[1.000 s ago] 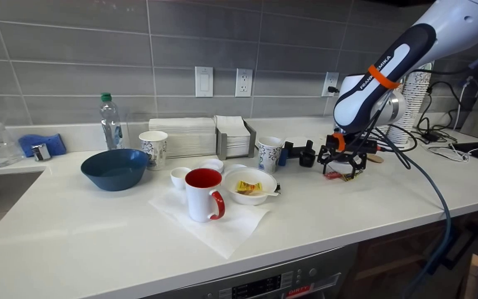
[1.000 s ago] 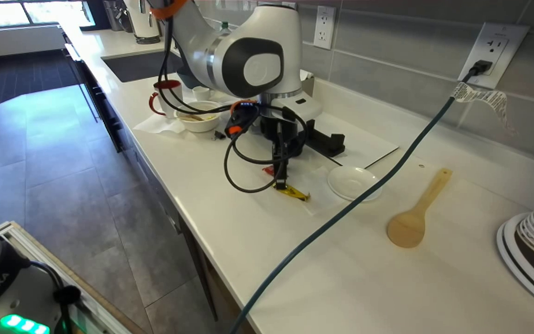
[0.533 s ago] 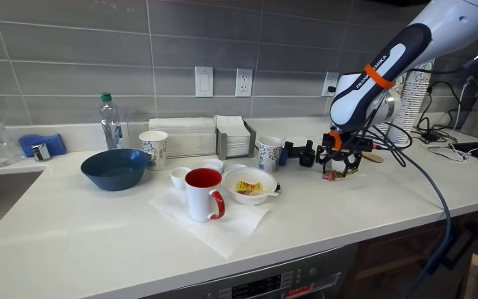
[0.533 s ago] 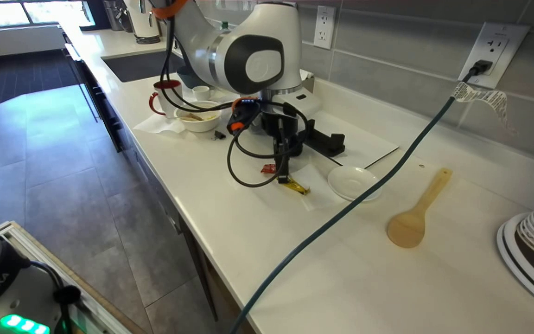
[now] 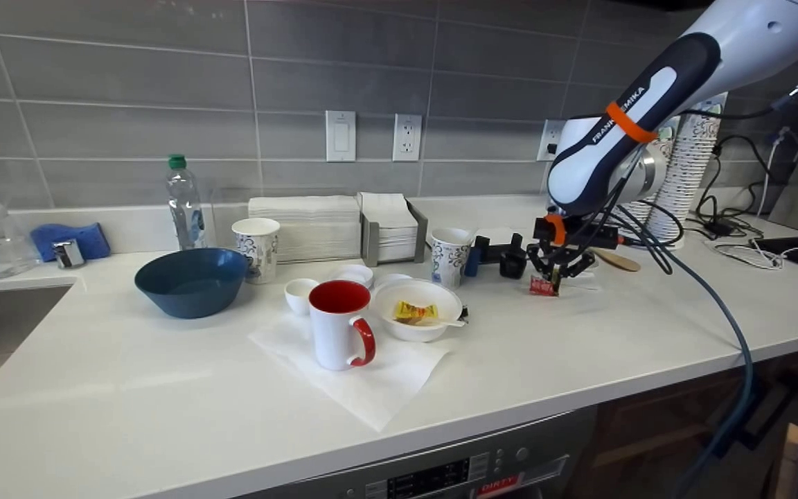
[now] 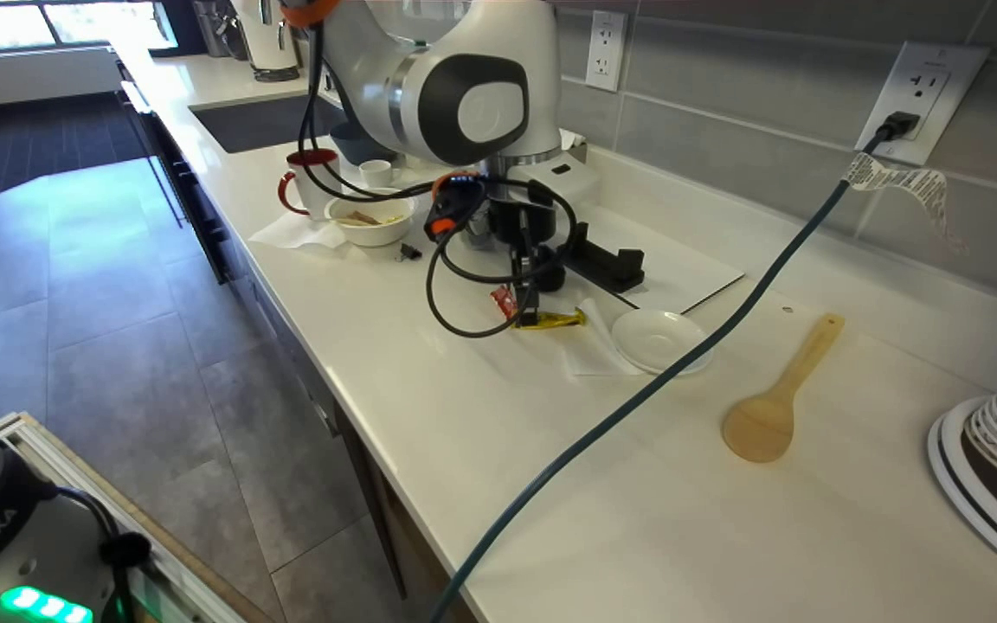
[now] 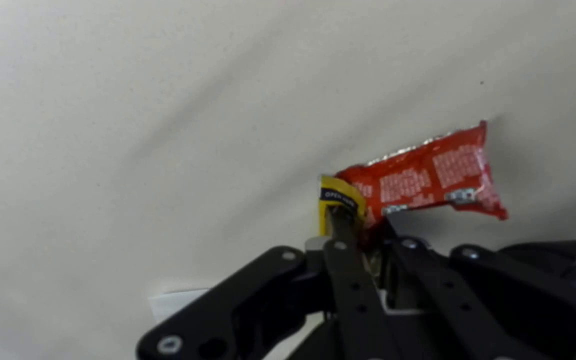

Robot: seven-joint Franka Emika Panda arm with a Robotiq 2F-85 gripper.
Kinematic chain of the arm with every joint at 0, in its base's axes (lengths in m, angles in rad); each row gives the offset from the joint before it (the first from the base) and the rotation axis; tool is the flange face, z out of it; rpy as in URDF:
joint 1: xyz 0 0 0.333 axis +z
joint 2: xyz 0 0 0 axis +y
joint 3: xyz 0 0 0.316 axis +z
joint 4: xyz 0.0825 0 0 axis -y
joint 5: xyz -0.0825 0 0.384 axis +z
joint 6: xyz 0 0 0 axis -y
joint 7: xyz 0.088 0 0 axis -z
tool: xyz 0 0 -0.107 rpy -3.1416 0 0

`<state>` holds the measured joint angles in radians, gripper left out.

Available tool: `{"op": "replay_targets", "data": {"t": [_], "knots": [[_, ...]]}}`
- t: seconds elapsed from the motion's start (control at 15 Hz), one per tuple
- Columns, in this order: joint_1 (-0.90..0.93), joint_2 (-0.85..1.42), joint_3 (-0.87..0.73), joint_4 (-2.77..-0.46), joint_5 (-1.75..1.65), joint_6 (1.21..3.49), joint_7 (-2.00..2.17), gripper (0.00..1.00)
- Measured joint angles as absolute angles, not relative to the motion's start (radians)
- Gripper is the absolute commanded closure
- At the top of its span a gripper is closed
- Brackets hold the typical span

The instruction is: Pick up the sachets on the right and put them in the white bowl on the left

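Observation:
My gripper [image 7: 366,226] is low over the right part of the counter, its jaws closed together on two sachets. The red sachet [image 7: 433,172] juts out past the fingertips, and the bent end of the yellow sachet [image 7: 342,191] wraps round a finger. In an exterior view the yellow sachet [image 6: 557,319] sticks out on the plate's side, and the red sachet [image 6: 503,300] on the opposite side. Whether they touch the counter I cannot tell. The white bowl [image 5: 418,335], left of the gripper in an exterior view, holds a yellow packet [image 5: 415,310] and a pale utensil.
A red-and-white mug [image 5: 335,339] stands directly beside the bowl, with a patterned paper cup [image 5: 449,260] behind. A black holder [image 6: 609,265] lies between bowl and gripper at the back. Near the gripper are a white plate [image 6: 656,336], a wooden spoon [image 6: 760,426] and a hanging cable [image 6: 602,434].
The jaws have come together on the sachets, and the gripper has shifted slightly toward the bowl. Both sachets were drawn together and turned; the white paper by the plate moved a little.

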<state>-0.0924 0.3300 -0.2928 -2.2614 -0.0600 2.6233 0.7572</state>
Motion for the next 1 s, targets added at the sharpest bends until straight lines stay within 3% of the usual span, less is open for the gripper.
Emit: {"op": "replay_targets", "data": {"t": [0.6,1.0], "knots": [[-0.051,0.278,-0.309,-2.306,-0.074,2.598,0.773,0.99],[-0.045,0.071,-0.288,-2.454,-0.123,2.630,0.754,0.99]]}}
